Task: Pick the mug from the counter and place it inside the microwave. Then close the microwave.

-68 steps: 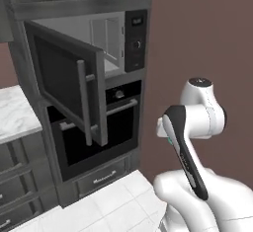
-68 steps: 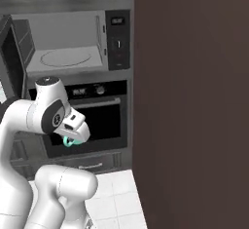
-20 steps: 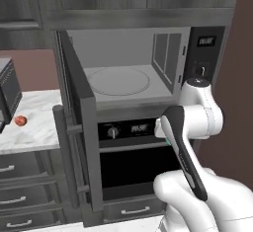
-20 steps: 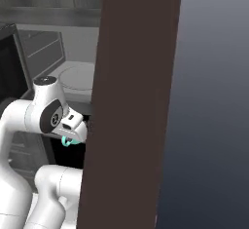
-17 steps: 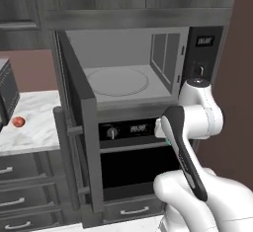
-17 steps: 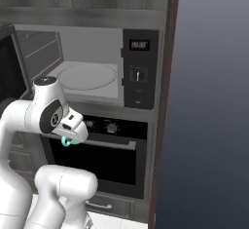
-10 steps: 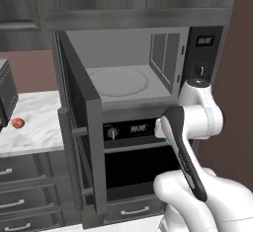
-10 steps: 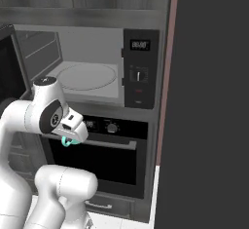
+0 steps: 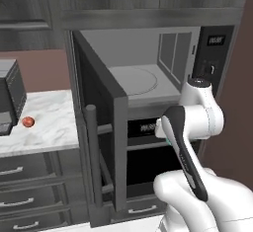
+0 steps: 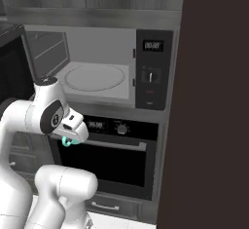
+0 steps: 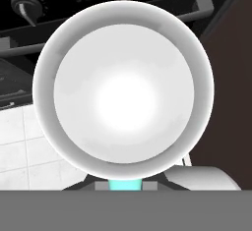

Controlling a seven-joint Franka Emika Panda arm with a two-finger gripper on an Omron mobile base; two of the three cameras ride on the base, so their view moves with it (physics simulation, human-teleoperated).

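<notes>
The mug (image 11: 123, 87) faces the hand view mouth-on, its white inside ringed by a pale rim, with a teal strip at the bottom. My gripper (image 10: 72, 139) is shut on the mug (image 10: 71, 142), held low in front of the oven (image 10: 112, 160), below the microwave's opening. A sliver of teal mug (image 9: 168, 140) peeks from behind the arm in the left base view. The microwave (image 10: 97, 60) stands open with its round turntable (image 10: 95, 77) bare. Its door (image 9: 99, 132) swings out to the left. The counter (image 9: 47, 122) lies left of the door.
A small red fruit (image 9: 28, 122) and a dark grey boxy machine (image 9: 10, 100) sit on the counter. The control panel (image 10: 153, 67) is right of the cavity. A tall dark panel (image 10: 214, 101) walls off the right side. Drawers (image 9: 24, 191) run below the counter.
Both base views have shifted, so the base has moved; the microwave now sits nearer and more central. The arm keeps its pose with the mug still in the gripper.
</notes>
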